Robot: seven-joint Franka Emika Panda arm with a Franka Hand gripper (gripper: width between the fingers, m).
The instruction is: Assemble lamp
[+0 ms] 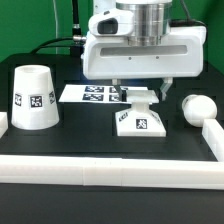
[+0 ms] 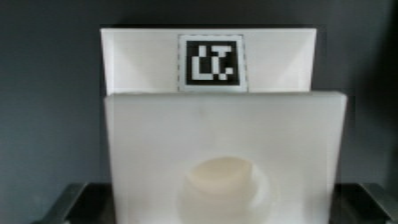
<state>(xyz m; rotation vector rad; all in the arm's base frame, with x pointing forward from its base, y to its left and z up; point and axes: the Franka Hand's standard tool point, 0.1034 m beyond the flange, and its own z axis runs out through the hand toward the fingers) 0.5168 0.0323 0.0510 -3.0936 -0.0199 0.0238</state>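
The end effector (image 1: 137,93) hangs straight down from the white wrist housing over the middle of the table (image 1: 90,140). Its two fingers (image 1: 118,91) are set apart, one on each side of the raised upper part of the lamp base (image 1: 140,120). The pads are against the part on both sides, and it is grasped.

In the wrist view the lamp base (image 2: 222,130) fills the middle of the picture. It is a white block with a round socket hollow (image 2: 228,182) in the nearer face and a black-and-white tag (image 2: 212,60) on the farther face. Dark shapes sit at both lower corners, too blurred to identify.

In the exterior view the base rests on the black table with a tag facing the camera. Behind it, toward the exterior view's left, the marker board (image 1: 88,94) lies flat and runs in under the end effector.

The shade (image 1: 33,97) stands well apart at the exterior view's left, wide end down and tag outward. The bulb (image 1: 197,106) lies on the table at the exterior view's right, near the white rail (image 1: 213,138) and apart from the base.
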